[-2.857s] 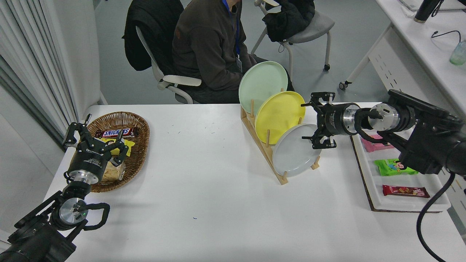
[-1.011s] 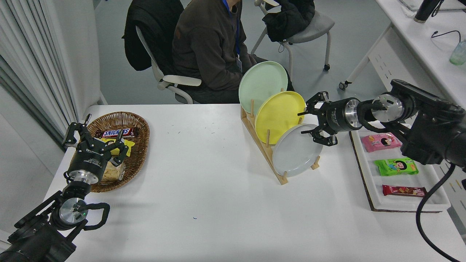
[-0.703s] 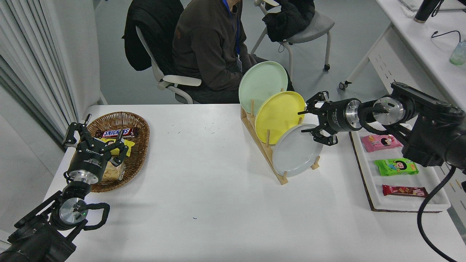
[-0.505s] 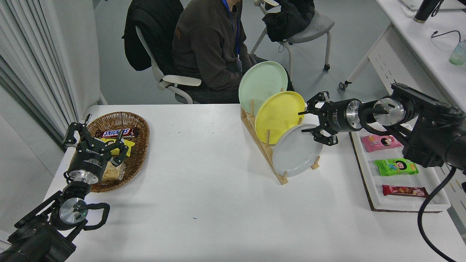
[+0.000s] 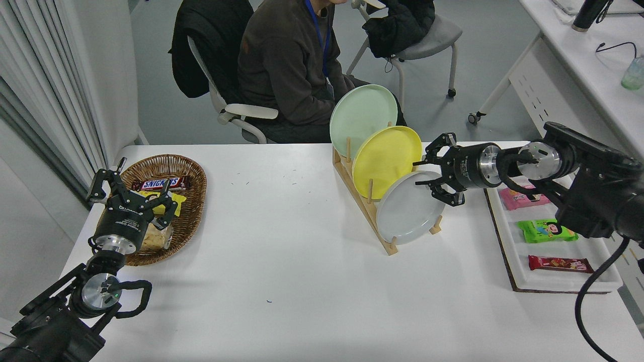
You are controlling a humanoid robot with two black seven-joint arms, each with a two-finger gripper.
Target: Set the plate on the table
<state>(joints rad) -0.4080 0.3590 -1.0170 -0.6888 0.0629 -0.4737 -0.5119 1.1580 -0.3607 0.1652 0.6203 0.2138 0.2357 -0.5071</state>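
Note:
The light-grey plate (image 5: 406, 210) stands on edge in the nearest slot of a wooden rack (image 5: 366, 205) on the white table (image 5: 282, 241). My right gripper (image 5: 423, 171) comes in from the right and is open at the plate's upper right rim. Its fingers sit on either side of the rim, without closing on it. My left gripper (image 5: 132, 193) is parked at the lower left, open, over a wicker basket.
A yellow plate (image 5: 386, 159) and a mint-green plate (image 5: 363, 118) stand behind in the rack. A wicker basket (image 5: 188, 193) of snacks is at the left. A white tray (image 5: 508, 236) with snack packs is at the right. A person sits at the far side.
My right gripper has stayed at the grey plate's upper rim, while its fingers have moved closer together. The plate and the left arm have not moved.

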